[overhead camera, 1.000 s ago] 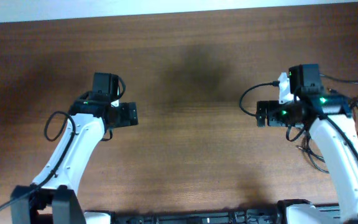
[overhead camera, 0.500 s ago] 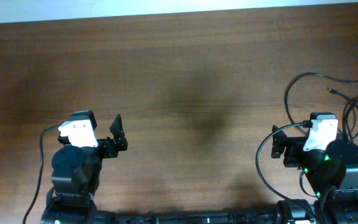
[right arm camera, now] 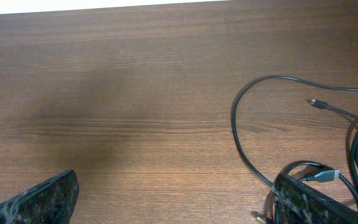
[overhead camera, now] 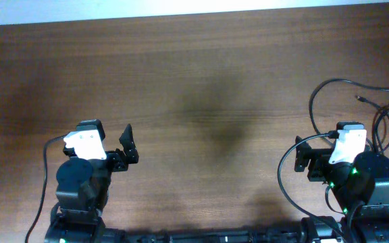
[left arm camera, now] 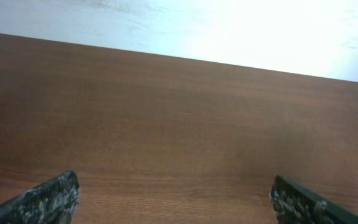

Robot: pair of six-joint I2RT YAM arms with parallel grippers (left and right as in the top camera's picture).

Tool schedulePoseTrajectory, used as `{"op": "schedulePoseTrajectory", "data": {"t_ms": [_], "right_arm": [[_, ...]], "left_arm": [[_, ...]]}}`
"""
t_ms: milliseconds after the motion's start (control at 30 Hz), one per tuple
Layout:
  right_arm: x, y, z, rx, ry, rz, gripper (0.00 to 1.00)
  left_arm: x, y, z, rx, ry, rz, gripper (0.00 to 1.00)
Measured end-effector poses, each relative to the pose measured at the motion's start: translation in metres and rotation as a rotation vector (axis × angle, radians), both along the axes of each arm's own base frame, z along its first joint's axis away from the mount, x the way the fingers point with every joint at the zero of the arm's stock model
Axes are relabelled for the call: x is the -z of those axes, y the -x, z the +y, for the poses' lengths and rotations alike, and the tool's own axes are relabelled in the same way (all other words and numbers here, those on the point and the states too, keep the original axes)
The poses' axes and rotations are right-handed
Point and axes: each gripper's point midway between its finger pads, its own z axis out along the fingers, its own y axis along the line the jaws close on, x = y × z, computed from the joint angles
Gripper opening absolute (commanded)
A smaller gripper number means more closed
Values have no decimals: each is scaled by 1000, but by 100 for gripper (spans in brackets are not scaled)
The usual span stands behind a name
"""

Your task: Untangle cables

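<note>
nothing gripped yet, left fingers (left arm camera: 48, 198) and right fingers (right arm camera: 42, 198) open; next, reach the cables (right arm camera: 232, 118) at the counter (overhead camera: 194, 67) right edge.

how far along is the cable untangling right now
Done: nothing clearly. The cables lie in overlapping loops by the right edge of the table, with one small plug end lying apart from the rest. In hand: nothing. The left gripper and right gripper are both open and empty. Left: apparently all the separating, though part of the tangle runs out of view.
</note>
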Motion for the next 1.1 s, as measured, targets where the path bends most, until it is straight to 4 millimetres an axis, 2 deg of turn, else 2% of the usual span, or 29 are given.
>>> {"op": "schedulePoseTrajectory", "data": {"t_ms": [400,467,533,633,700,767,933,1100], "right_arm": [[-3,2,0,0,1,-16,99],[-12,9,0,-2,3,-67,98],[-24,23,5,-34,26,-144,99],[-47,37,11,-80,39,-300,99],[-61,35,11,-76,39,-408,99],[-65,28,11,-72,40,-489,99],[-51,-1,13,-65,38,-636,98],[-30,-15,15,-63,37,-680,99]], "left_arm": [[0,0,0,0,0,0,99],[0,0,0,0,0,0,99],[0,0,0,0,0,1,99],[1,0,0,0,0,2,99],[1,0,0,0,0,2,99],[1,0,0,0,0,2,99],[1,0,0,0,0,2,99],[0,0,0,0,0,2,99]]}}
